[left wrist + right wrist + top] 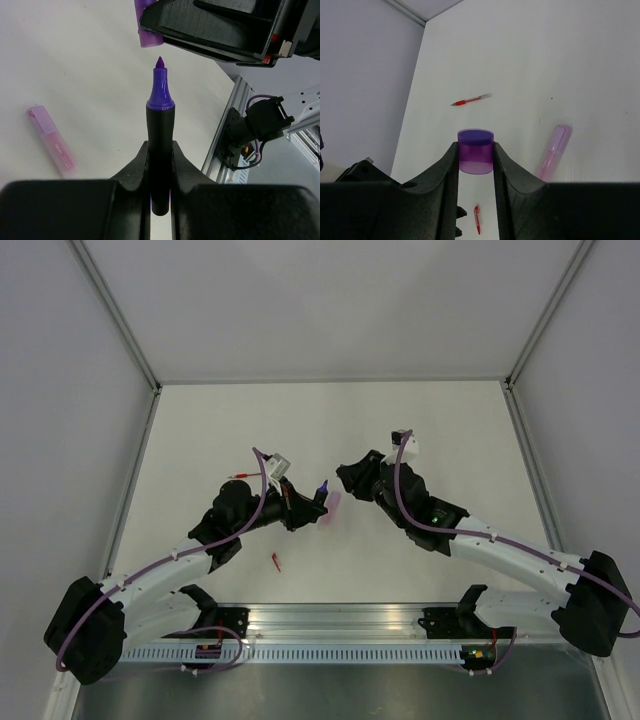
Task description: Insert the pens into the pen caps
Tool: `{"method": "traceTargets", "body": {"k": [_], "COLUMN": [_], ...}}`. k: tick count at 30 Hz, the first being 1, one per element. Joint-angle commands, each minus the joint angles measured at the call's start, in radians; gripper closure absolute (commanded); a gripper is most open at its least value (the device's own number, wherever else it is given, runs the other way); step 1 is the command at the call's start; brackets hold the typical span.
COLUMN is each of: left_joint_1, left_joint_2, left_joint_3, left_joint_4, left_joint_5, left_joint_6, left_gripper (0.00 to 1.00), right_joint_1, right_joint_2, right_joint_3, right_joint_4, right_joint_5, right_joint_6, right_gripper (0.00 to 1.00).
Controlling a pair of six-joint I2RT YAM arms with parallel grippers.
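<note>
My left gripper [160, 146] is shut on a dark-barrelled pen [160, 125]. Its purple tip [160, 82] points at the stubby purple cap [146, 30], with a small gap between them. My right gripper [475, 148] is shut on that purple cap [475, 151]. In the top view the left gripper [305, 508] and the right gripper [346, 480] face each other above mid-table. A thin red pen [471, 100] lies in the left half of the table [240, 477]. The tiny red cap [477, 219] lies near the front [276, 561].
A pale pink marker [52, 142] lies flat on the table below the grippers [554, 150] [333, 507]. Grey walls close in the white table [420, 430] on three sides. An aluminium rail [340, 625] with both arm bases runs along the near edge.
</note>
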Motion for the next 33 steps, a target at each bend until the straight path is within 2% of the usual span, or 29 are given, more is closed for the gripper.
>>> {"method": "traceTargets", "body": {"k": [1,25,33], "left_joint_1": [-0.005,-0.005,-0.005], "left_joint_2": [-0.017,-0.037,-0.077], "left_joint_3": [0.001,0.000,-0.016], "left_joint_4": [0.036,0.014,0.008], "left_joint_5": [-0.011,-0.046,-0.086], "left_joint_6": [-0.007,0.010,0.010], "left_gripper": [0.98,0.98,0.98], "right_joint_1": [0.027,0.166,0.261], "right_joint_2": [-0.005,0.078,0.112], "right_joint_3": [0.055,0.136,0.157], "right_joint_4": [0.030,-0.032,-0.108], "right_joint_5": [0.043,0.152,0.284], "right_joint_6": [0.011,-0.002,-0.006], "right_gripper": [1.00,1.00,1.00]}}
